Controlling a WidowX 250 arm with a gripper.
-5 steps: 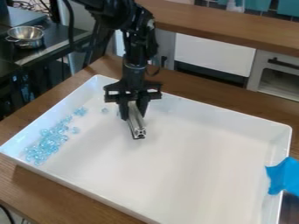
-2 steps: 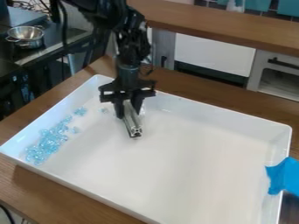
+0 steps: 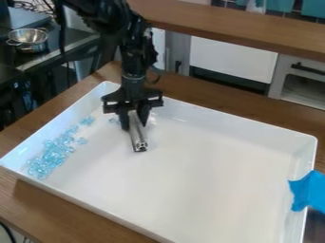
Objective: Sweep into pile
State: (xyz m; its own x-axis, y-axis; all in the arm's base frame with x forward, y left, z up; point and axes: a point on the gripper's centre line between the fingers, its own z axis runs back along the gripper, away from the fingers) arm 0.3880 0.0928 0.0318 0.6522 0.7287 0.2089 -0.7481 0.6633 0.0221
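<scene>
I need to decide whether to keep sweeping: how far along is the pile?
Mostly gathered, it seems: most of the blue beads lie in a loose band along the left side of the white tray. In hand: the gripper holds a metal bar, out to the right of the band. Left: a few stray beads near the bar, and likely tightening the band.

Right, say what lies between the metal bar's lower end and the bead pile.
Bare floor of the tray separates the lower end of the bar from the bead pile, in the camera view.
</scene>
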